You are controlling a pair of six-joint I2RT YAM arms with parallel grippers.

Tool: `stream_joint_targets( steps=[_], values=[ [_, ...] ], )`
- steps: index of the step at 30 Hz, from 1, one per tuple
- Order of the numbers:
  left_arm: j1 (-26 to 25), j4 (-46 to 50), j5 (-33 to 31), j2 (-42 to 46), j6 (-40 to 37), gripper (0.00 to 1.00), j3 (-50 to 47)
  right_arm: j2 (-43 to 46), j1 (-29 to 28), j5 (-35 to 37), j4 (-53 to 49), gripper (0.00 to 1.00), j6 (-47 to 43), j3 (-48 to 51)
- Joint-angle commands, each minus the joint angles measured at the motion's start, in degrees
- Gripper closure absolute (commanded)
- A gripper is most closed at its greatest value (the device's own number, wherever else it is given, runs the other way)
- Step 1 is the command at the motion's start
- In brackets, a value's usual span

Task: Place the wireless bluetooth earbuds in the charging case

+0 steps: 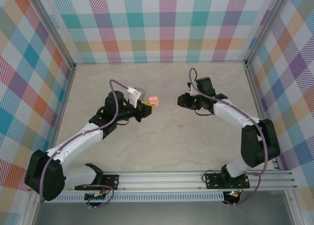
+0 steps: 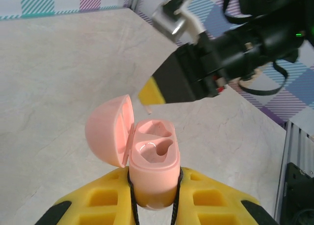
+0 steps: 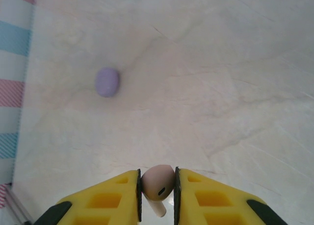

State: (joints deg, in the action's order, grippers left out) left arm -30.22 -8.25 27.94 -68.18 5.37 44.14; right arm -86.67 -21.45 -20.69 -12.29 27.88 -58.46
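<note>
Seen from above: left arm (image 1: 83, 137) and right arm (image 1: 245, 127), white and black, reaching inward over a pale marbled worktop (image 1: 162, 151) walled by pastel checked panels (image 1: 167, 24). Left pincer (image 1: 147, 107) pressed together on a pink charging case (image 1: 153, 100), near the middle of the worktop. Right pincer (image 1: 182, 101) facing it from the right, close but apart.

From the left wrist: yellow fingers (image 2: 211, 195) gripping the lower body of the case on both sides. Lid (image 2: 110, 129) hinged open to the left, two moulded hollows showing in the top. Just beyond the case, the tip of the other pincer, dark with a yellow end, and a pale sliver at it too small to name.

From the right wrist: yellow pads (image 3: 113, 195) clamped on a pale pinkish-beige earbud (image 3: 158, 178), round head squeezed between them, short stem pointing down toward the camera. Farther off, lying on the worktop near a striped wall, a small purple oval piece (image 3: 107, 82); bud or case, cannot tell.
</note>
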Motion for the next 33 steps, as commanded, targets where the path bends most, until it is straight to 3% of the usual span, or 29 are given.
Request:
stream_joint_targets(
  steps=[1, 12, 20, 33],
  values=[
    [0.29, -5.45, -2.25, -0.96, 2.99, 0.9, -1.29, 4.55, 0.12, -5.21, 7.59, 0.77, 2.72, 2.72],
    [-0.61, -16.5, 0.48, -3.85, 6.31, 0.91, -4.31, 15.7, -1.09, -9.32, 13.88, 0.76, 5.23, 6.57],
    [-1.93, -23.57, 4.21, -3.76, 7.02, 0.91, -5.81, 20.42, -5.36, -6.56, 16.83, 0.76, 4.4, 6.49],
    [-4.13, -22.97, 9.26, -2.59, 6.46, 0.91, -3.03, 23.04, -10.05, -5.46, 17.24, 0.75, 0.48, 4.51]
  ],
)
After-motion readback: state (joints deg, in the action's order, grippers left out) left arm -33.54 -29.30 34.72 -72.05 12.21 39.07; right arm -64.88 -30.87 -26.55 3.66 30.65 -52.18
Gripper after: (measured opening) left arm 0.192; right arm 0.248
